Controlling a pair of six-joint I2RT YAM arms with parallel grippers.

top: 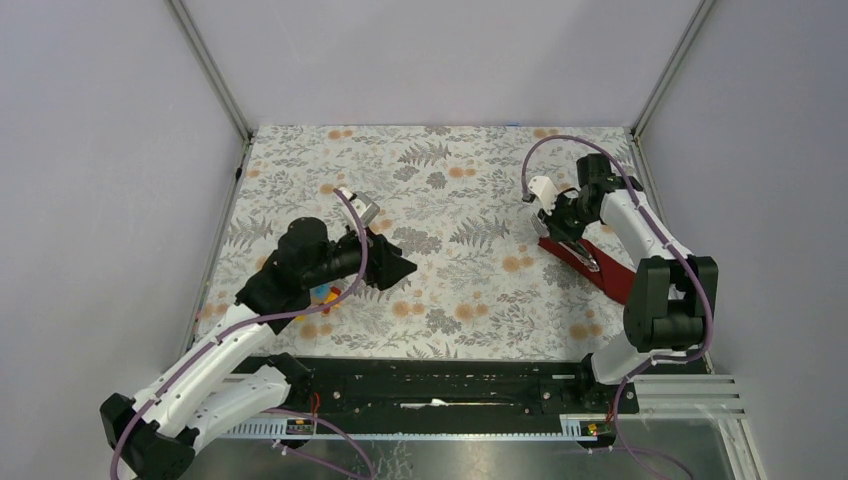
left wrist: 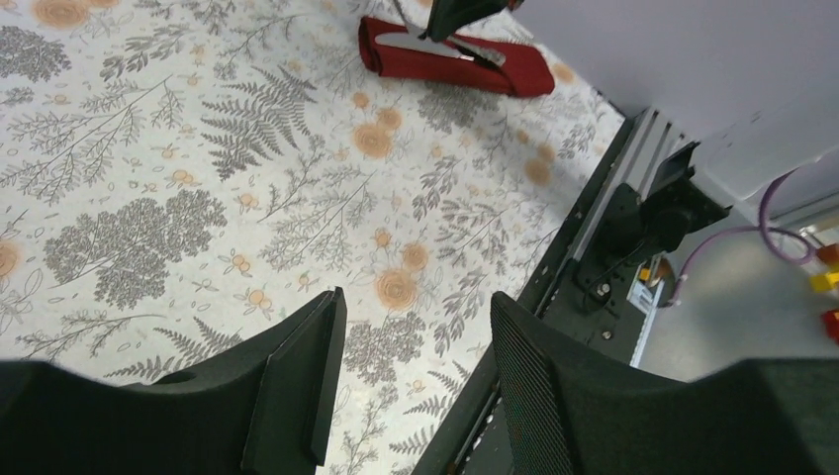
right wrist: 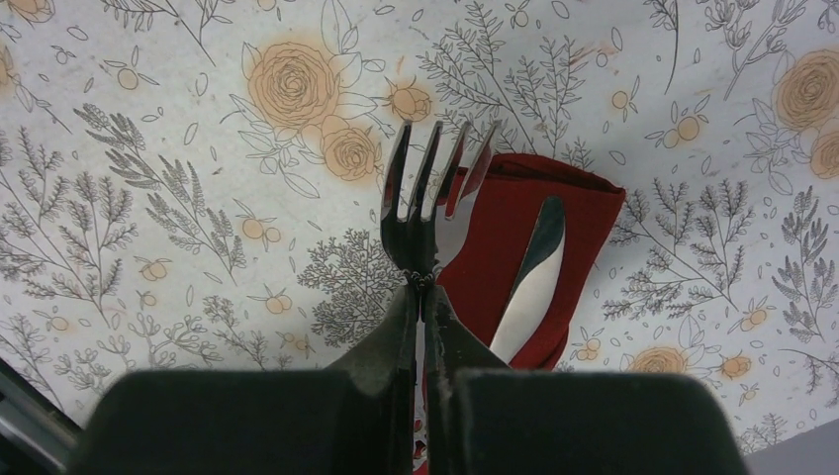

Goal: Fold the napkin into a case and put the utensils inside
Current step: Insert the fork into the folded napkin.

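Black left gripper [top: 400,268] at centre-left of the overhead view, jaws apart, nothing in them, well apart from the work. Toy blocks [top: 322,293] lie just below it. Right of centre is the dark red case [top: 605,272], a narrow folded strip lying diagonally on the floral tablecloth [top: 470,200]. Folding looks done; loading looks partway. Right gripper [top: 562,238] is clamped on the fork [right wrist: 432,198] at its neck, tines past the case's end. Second silver piece [right wrist: 529,277], blade-like, lies on the cloth; whether it is tucked inside, cannot tell.
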